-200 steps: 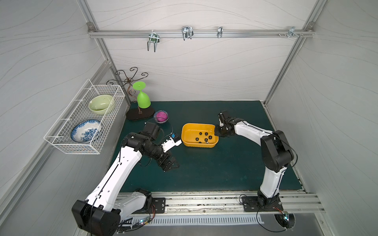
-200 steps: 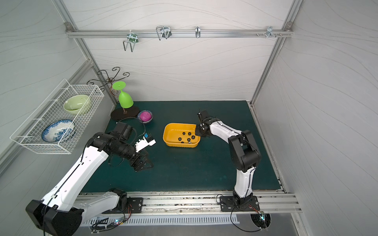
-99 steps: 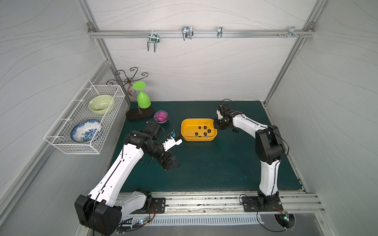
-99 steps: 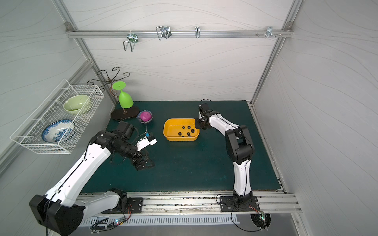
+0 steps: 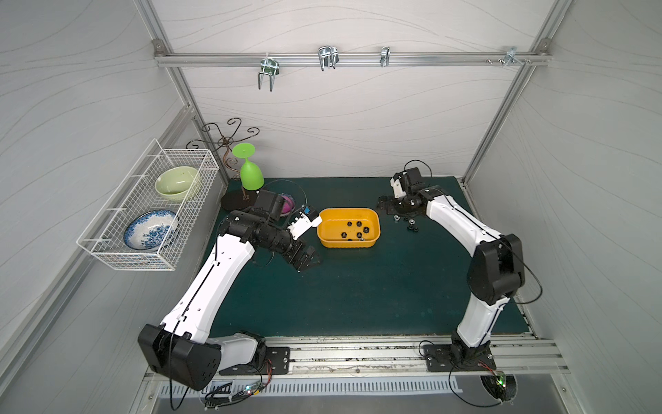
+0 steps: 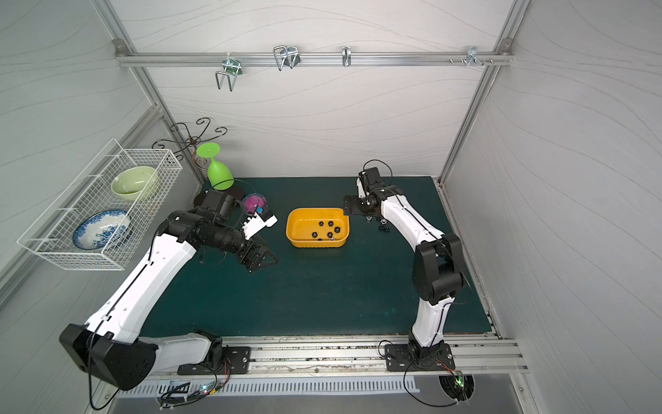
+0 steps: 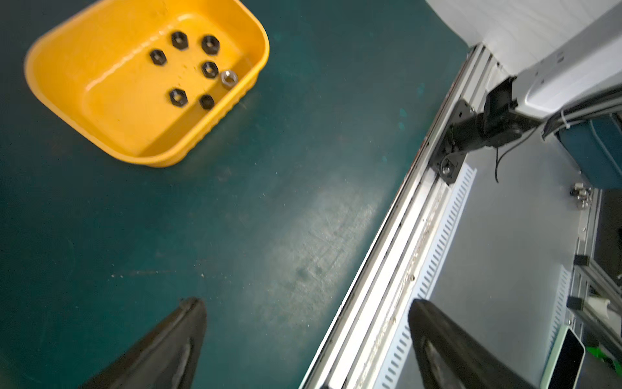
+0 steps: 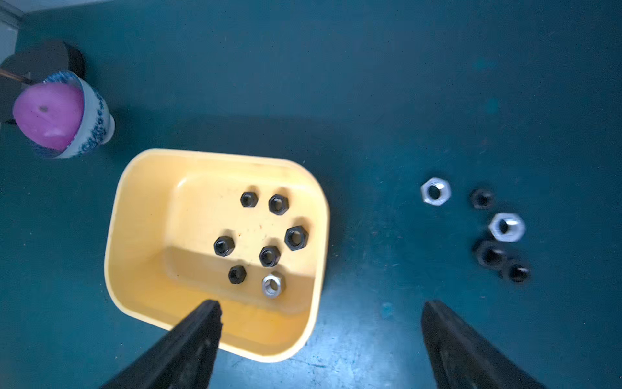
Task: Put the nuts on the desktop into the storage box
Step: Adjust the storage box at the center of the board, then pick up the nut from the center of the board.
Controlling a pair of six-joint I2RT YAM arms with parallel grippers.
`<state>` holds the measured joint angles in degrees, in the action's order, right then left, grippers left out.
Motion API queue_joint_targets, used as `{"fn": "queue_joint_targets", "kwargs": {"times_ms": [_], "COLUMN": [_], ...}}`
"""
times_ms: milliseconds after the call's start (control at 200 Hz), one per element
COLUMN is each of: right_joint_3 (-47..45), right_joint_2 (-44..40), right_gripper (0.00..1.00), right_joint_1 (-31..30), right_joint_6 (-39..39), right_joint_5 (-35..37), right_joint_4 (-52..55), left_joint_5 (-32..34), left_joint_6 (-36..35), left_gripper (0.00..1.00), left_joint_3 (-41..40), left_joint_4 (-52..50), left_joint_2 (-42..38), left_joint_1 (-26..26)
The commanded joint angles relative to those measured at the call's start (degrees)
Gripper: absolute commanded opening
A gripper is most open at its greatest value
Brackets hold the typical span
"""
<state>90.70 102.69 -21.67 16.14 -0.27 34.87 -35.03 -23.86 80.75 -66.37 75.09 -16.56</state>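
While seven small hexagonal metal nuts (image 8: 269, 256) are contained in the shallow yellow plastic storage box (image 8: 144, 219), five are found on the dark teal desktop (image 8: 370, 84) just beside it. The right gripper (image 8: 323, 304) and left gripper (image 7: 306, 300) are held wide and empty, presumably readied for picking

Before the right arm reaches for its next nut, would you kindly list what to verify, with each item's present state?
1. The right gripper is open and empty: ok.
2. The left gripper is open, away from the storage box: ok.
3. The storage box sits flat, seven nuts inside: ok.
4. The desktop is cleared: not ok, five loose nuts lie beside the box.
5. Loose nuts spaced for single picks: cannot tell, two black ones blur together.
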Motion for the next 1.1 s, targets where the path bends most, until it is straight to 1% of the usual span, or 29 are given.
{"fn": "queue_joint_targets", "kwargs": {"times_ms": [0,45,100,175,210,290,375,410,475,550,575,620,660,715,795,870,926,981,1096], "right_joint_3": [-0.86,-2.08,-3.02,-2.30,-1.58,-1.71,-3.41,-3.73,-3.39,-2.83,-2.73,-2.62,-2.41,-1.79,-0.85,0.20,1.30,2.94,6.43], "right_joint_2": [-3.88,-4.85,-5.50,-4.88,-4.26,-3.40,-2.68,-2.03,-0.18,2.09,2.80,3.82,4.78,6.27,8.04,9.49,10.51,11.86,14.39], "right_gripper": [0.99,0.99,0.99,0.99,0.99,0.99,0.99,0.99,0.98,0.95,0.93,0.90,0.88,0.86,0.83,0.82,0.82,0.82,0.81], "right_joint_1": [2.10,2.69,3.57,5.35,6.47,9.41,13.13,14.22,15.35,16.12,16.37,16.64,16.75,16.76,16.68,16.28,15.81,15.03,12.61], "right_joint_6": [-4.75,-6.23,-6.75,-4.38,-3.61,-2.87,-0.01,1.11,1.67,2.15,2.52,2.86,3.16,3.74,3.98,4.11,3.77,3.29,2.75], "right_joint_5": [7.28,9.83,12.08,16.96,17.67,14.11,7.12,5.65,5.20,4.99,4.70,3.74,3.13,2.72,1.56,1.38,1.98,2.70,3.06], "right_joint_4": [2.71,2.01,1.47,4.42,6.54,8.10,7.29,7.10,7.48,7.84,7.91,7.49,7.36,7.43,7.32,7.31,7.38,7.87,8.20], "left_joint_5": [-0.83,-0.28,0.51,3.09,4.80,7.38,9.40,10.08,11.08,10.25,10.58,11.94,11.44,9.64,9.27,9.30,8.00,6.87,6.90], "left_joint_6": [5.88,7.55,7.86,7.02,6.69,5.50,5.47,5.53,5.67,4.83,5.56,9.17,10.81,10.66,10.44,12.08,12.49,13.52,15.89], "left_gripper": [0.98,0.98,0.98,0.98,0.98,0.98,0.98,0.98,0.98,0.98,0.98,0.98,0.98,0.98,0.98,0.98,0.98,0.98,0.98], "left_joint_3": [5.85,7.20,8.13,8.33,8.22,8.46,8.78,9.02,9.13,7.53,6.66,5.20,5.08,5.20,5.42,5.89,5.91,6.06,7.11], "left_joint_4": [4.02,5.16,7.26,11.09,13.14,17.02,21.39,22.94,26.30,32.25,35.25,40.26,42.64,44.69,47.34,49.43,50.77,52.21,54.05], "left_joint_2": [5.17,6.87,8.25,9.00,9.23,10.08,11.63,12.56,14.43,15.90,16.31,17.47,18.90,21.04,23.47,25.74,27.06,28.56,31.36], "left_joint_1": [-0.03,-0.22,-0.85,-2.54,-3.75,-6.42,-8.90,-10.00,-11.84,-13.23,-13.58,-14.13,-14.47,-14.93,-15.55,-15.61,-15.58,-15.56,-15.61]}}
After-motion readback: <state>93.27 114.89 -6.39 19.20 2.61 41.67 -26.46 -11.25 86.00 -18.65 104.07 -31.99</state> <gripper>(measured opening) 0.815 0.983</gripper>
